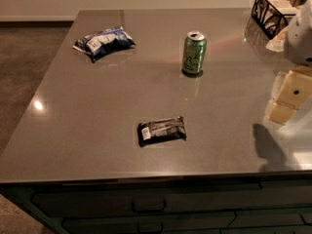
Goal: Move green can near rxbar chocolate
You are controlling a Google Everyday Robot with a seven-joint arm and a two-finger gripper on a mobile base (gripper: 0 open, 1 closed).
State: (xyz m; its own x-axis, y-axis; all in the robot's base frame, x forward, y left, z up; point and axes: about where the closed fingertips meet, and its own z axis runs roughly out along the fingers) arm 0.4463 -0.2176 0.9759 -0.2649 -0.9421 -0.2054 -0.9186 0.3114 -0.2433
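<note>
The green can (194,53) stands upright on the grey counter (97,126), right of centre toward the back. The rxbar chocolate (162,130) lies flat nearer the front edge, below and left of the can, well apart from it. My gripper (288,97) hangs at the far right edge of the view, over the counter's right side, well right of the can and not touching anything.
A blue-and-white snack bag (104,41) lies at the back left of the counter. A black wire basket (273,12) with packets stands at the back right corner. Drawers (146,206) run below the front edge. Carpeted floor lies to the left.
</note>
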